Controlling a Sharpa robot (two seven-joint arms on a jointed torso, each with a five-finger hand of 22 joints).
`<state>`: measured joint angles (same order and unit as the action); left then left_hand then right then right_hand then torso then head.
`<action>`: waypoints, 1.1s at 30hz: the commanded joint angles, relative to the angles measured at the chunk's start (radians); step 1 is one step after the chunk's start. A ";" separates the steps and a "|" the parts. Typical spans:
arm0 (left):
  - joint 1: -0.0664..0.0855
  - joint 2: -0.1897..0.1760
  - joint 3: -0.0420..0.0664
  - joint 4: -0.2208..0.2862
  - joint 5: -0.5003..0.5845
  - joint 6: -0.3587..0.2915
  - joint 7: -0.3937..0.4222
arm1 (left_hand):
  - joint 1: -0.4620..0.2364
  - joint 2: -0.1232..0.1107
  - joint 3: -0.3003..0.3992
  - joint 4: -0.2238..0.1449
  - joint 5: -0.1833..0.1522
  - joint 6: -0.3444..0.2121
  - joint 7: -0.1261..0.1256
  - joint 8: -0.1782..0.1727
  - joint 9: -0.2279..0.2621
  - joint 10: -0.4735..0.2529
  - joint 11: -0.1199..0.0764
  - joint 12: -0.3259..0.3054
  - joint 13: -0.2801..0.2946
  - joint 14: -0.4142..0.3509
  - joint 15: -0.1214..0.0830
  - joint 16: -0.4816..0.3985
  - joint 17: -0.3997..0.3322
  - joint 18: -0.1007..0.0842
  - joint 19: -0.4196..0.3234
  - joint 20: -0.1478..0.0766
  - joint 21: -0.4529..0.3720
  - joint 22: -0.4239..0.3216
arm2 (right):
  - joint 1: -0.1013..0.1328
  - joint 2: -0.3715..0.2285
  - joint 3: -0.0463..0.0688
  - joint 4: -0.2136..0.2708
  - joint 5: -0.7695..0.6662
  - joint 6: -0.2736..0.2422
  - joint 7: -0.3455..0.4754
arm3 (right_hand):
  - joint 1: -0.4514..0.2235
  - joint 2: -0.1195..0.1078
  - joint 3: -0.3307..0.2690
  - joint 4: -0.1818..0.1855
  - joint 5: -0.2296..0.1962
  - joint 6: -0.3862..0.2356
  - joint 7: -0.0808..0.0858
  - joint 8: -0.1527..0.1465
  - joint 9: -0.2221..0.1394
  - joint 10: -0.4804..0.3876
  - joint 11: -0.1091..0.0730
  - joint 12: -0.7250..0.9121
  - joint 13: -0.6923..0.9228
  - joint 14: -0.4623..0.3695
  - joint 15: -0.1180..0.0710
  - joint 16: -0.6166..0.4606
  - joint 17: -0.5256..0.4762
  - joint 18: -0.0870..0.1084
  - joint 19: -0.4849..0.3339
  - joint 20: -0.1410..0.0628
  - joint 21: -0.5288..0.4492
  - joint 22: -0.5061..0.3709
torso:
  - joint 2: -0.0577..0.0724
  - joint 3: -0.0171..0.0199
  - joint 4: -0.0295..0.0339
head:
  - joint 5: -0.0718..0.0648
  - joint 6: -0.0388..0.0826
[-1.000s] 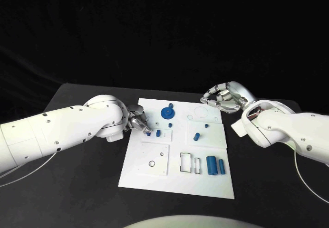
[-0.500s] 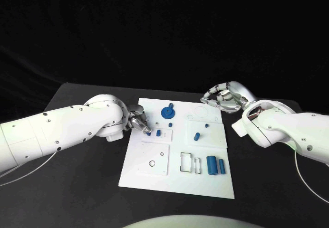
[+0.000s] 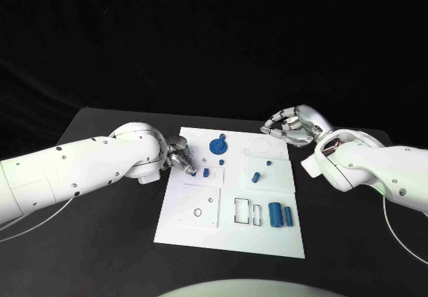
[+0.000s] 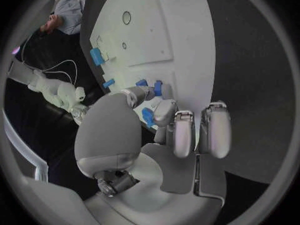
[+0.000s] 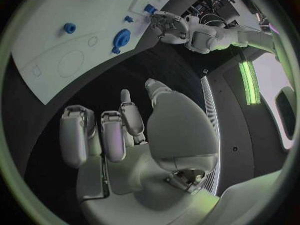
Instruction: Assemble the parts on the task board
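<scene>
The left hand (image 3: pixel 179 156) sat at the left edge of the board (image 3: pixel 201 232), its fingertips (image 4: pixel 164 110) down among a few small blue parts. In the left wrist view a blue part (image 4: pixel 148 117) lay pressed between thumb and a finger, so the hand seemed to be pinching it, with two more small blocks (image 3: pixel 206 173) just beside the fingertips on the board. The other fingers were bent inward, apart from the pinch.

The right hand (image 3: pixel 290 129) hovered off the board's far right corner, above the counter (image 3: pixel 107 247), fingers curled loosely inward with nothing in them.

The rest of the parts lay spread over the board: a gear (image 3: pixel 218 146) near the far edge, a short peg (image 3: pixel 256 178) in the middle, a larger cylinder (image 3: pixel 276 215) and a slimmer one (image 3: pixel 288 215) side by side near the right edge, next to an outlined rectangular slot (image 3: pixel 242 211).

My reading was that the step in hand was seating or picking up one of the small blocks at the left edge. The task looked early, since most parts lay loose. The next move would call for a steady pinch and a straight, square press into the recess, without knocking the neighbouring blocks.
</scene>
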<state>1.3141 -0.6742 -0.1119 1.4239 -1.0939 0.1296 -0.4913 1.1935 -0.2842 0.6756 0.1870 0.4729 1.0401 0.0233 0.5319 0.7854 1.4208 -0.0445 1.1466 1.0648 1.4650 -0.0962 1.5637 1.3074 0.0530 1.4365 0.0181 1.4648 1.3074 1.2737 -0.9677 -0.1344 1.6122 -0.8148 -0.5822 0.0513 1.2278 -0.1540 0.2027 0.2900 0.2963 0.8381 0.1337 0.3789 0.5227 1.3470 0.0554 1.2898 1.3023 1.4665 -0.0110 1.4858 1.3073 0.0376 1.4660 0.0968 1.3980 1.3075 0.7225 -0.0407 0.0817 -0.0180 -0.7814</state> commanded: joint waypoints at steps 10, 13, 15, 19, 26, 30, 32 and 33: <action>-0.008 0.007 -0.006 0.009 -0.019 0.009 0.001 | 0.034 0.014 0.105 -0.103 0.016 0.010 0.001 0.008 0.002 0.018 -0.004 0.018 0.019 0.106 0.001 0.007 0.263 -0.005 0.009 0.000 0.006 0.064 | -0.001 0.001 0.000 0.001 -0.005 0.001 0.010 | -0.009 0.010 -0.007 0.002 0.006 -0.006 0.002 0.006 0.001 -0.007 0.000 -0.007 -0.003 0.061 -0.006 -0.004 0.076 0.008 0.006 -0.008 -0.007 0.151 | 0.000 0.0001 0.0006 | 0.000 0.000; -0.008 0.007 -0.006 0.011 -0.018 0.011 0.001 | 0.034 0.014 0.106 -0.103 0.017 0.011 0.001 0.008 0.003 0.019 -0.004 0.020 0.022 0.106 0.001 0.007 0.263 -0.006 0.009 0.000 0.007 0.064 | -0.001 0.000 0.000 0.001 -0.005 0.001 0.010 | -0.011 0.011 -0.008 0.002 0.007 -0.006 0.002 0.007 0.002 -0.006 -0.001 -0.006 -0.002 0.061 -0.006 -0.004 0.076 0.008 0.006 -0.008 -0.007 0.151 | 0.000 0.0000 0.0002 | 0.000 0.001; -0.008 0.007 -0.006 0.012 -0.017 0.013 0.001 | 0.032 0.008 0.105 -0.107 0.018 0.013 0.000 0.009 0.003 0.023 -0.004 0.025 0.027 0.106 0.001 0.007 0.263 -0.006 0.010 0.000 0.008 0.066 | -0.001 0.000 0.000 0.001 -0.005 0.001 0.010 | -0.011 0.011 -0.008 0.002 0.007 -0.006 0.002 0.007 0.002 -0.006 -0.001 -0.006 -0.002 0.061 -0.006 -0.004 0.076 0.008 0.006 -0.008 -0.007 0.151 | 0.000 -0.0001 0.0003 | 0.000 0.000; -0.008 0.006 -0.006 0.011 -0.016 0.015 0.000 | 0.026 -0.001 0.097 -0.110 0.015 0.018 -0.001 0.010 0.003 0.032 -0.005 0.037 0.041 0.106 0.000 0.007 0.263 -0.007 0.012 0.000 0.009 0.070 | -0.001 0.000 0.000 0.001 -0.005 0.000 0.010 | -0.013 0.012 -0.010 0.002 0.009 -0.007 0.002 0.007 0.002 -0.006 -0.001 -0.007 -0.003 0.061 -0.006 -0.004 0.075 0.008 0.006 -0.008 -0.007 0.151 | 0.000 0.0000 0.0013 | 0.000 0.000; -0.008 0.006 -0.006 0.013 -0.037 0.017 -0.001 | 0.029 -0.006 0.088 -0.124 0.016 0.021 -0.003 0.010 0.002 0.034 -0.007 0.035 0.038 0.106 -0.001 0.007 0.263 -0.007 0.013 0.000 0.010 0.071 | -0.001 -0.001 0.000 0.001 -0.005 0.000 0.010 | -0.017 0.014 -0.012 0.002 0.012 -0.007 0.002 0.008 0.002 -0.006 -0.001 -0.007 -0.003 0.061 -0.006 -0.004 0.076 0.008 0.006 -0.008 -0.007 0.151 | 0.000 -0.0003 0.0008 | 0.000 0.001; -0.008 0.006 -0.006 0.016 -0.054 0.015 -0.001 | 0.029 -0.006 0.088 -0.124 0.016 0.021 -0.003 0.010 0.002 0.034 -0.007 0.034 0.038 0.106 -0.001 0.007 0.263 -0.007 0.013 0.000 0.010 0.071 | -0.001 -0.001 0.000 0.001 -0.005 0.000 0.010 | -0.018 0.014 -0.012 0.002 0.013 -0.007 0.002 0.008 0.002 -0.006 -0.001 -0.007 -0.003 0.061 -0.006 -0.004 0.076 0.008 0.006 -0.008 -0.008 0.151 | 0.000 -0.0005 0.0010 | 0.001 0.001; -0.008 0.007 -0.006 0.017 -0.064 0.014 -0.001 | 0.031 -0.005 0.088 -0.127 0.016 0.021 -0.003 0.010 0.002 0.034 -0.007 0.034 0.038 0.106 -0.001 0.007 0.263 -0.007 0.014 0.000 0.010 0.072 | -0.001 -0.001 0.000 0.001 -0.005 0.000 0.010 | -0.018 0.014 -0.012 0.002 0.013 -0.007 0.002 0.008 0.002 -0.006 -0.001 -0.007 -0.003 0.061 -0.006 -0.004 0.076 0.008 0.006 -0.008 -0.008 0.151 | 0.000 -0.0002 0.0008 | 0.001 0.002; -0.008 0.006 -0.006 0.018 -0.066 0.014 -0.001 | 0.031 -0.005 0.088 -0.127 0.016 0.021 -0.003 0.010 0.002 0.034 -0.007 0.034 0.038 0.106 -0.001 0.007 0.263 -0.007 0.014 0.000 0.010 0.072 | -0.001 -0.001 0.000 0.001 -0.005 0.000 0.010 | -0.018 0.014 -0.012 0.002 0.013 -0.007 0.002 0.008 0.002 -0.006 -0.001 -0.007 -0.003 0.061 -0.006 -0.004 0.076 0.008 0.006 -0.008 -0.008 0.151 | 0.000 -0.0003 0.0005 | 0.001 0.002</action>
<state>1.3134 -0.6721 -0.1123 1.4357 -1.1363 0.1196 -0.4914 1.2133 -0.2922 0.6592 0.1697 0.4844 1.0470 0.0311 0.5363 0.7868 1.4499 -0.0515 1.1811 1.1039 1.4651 -0.0960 1.5676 1.3073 0.0534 1.4438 0.0181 1.4688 1.3074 1.2737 -0.9686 -0.1344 1.6120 -0.8148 -0.5839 0.0528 1.2186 -0.1447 0.1960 0.2912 0.3057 0.8381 0.1337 0.3828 0.5230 1.3470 0.0554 1.2858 1.2998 1.4665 -0.0110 1.4858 1.3081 0.0376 1.4660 0.0968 1.3940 1.3081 0.7222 -0.0411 0.0827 -0.0171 -0.7798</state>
